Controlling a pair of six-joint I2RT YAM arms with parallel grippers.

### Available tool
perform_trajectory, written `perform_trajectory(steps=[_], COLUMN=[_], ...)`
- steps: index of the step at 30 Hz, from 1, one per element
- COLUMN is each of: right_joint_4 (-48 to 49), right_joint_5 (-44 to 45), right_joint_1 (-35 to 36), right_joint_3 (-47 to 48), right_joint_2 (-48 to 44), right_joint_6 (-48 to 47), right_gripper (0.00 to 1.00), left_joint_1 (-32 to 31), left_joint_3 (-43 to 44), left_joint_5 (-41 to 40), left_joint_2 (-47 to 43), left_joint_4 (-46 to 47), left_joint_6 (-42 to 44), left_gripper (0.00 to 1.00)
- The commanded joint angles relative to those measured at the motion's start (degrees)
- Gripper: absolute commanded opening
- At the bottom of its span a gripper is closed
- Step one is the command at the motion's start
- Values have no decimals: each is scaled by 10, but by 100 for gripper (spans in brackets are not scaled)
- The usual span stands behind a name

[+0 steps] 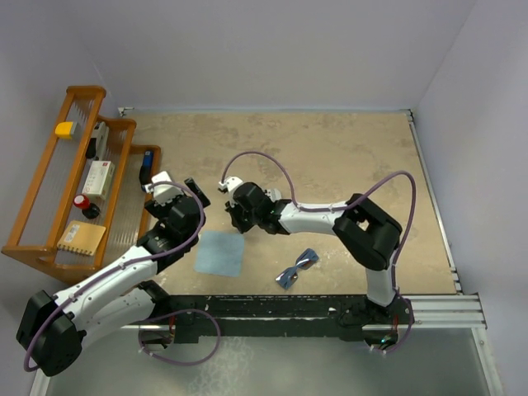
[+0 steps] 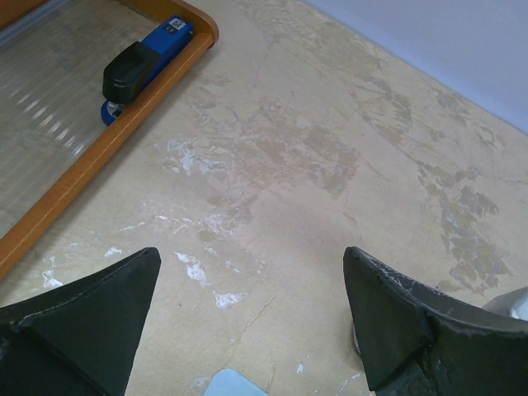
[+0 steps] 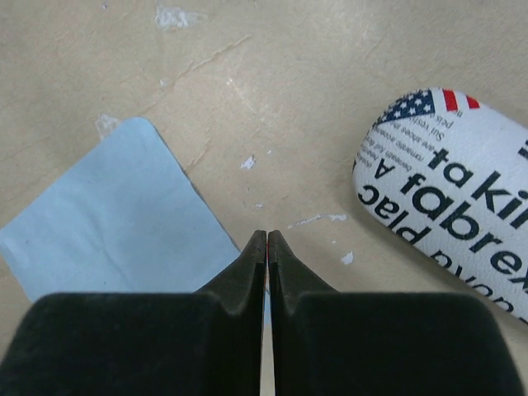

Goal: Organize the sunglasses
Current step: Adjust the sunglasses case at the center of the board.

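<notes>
The sunglasses (image 1: 297, 268), with blue lenses and thin dark arms, lie on the table near the front, to the right of the light-blue cloth (image 1: 220, 252). Neither wrist view shows them. My right gripper (image 1: 234, 219) is shut and empty; in the right wrist view its tips (image 3: 266, 236) hover just past the corner of the cloth (image 3: 115, 223). The white printed glasses case (image 3: 450, 198) lies to its right. My left gripper (image 1: 191, 195) is open and empty over bare table (image 2: 247, 313), with the cloth's corner (image 2: 235, 384) just below it.
A wooden rack (image 1: 49, 190) stands at the left edge, holding a blue-and-black stapler (image 2: 140, 62), a yellow item (image 1: 64, 129) and other small things. A metal rail (image 1: 437, 309) runs along the front edge.
</notes>
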Motion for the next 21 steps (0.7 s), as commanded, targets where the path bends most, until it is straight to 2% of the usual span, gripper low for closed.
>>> perform_trajectory(steps=[1, 21], right_joint_4=[0, -2], right_joint_5=[28, 35], right_joint_1=[-5, -75], right_joint_3=[43, 88], right_joint_2=[20, 61], right_joint_6=[3, 11], right_gripper=[4, 4], left_joint_1=[2, 2], left_joint_3=[-9, -8], left_joint_5=[-7, -7], left_joint_2=[-6, -3], left_joint_4=[10, 10], left_joint_6=[-5, -1], left_gripper=[90, 90])
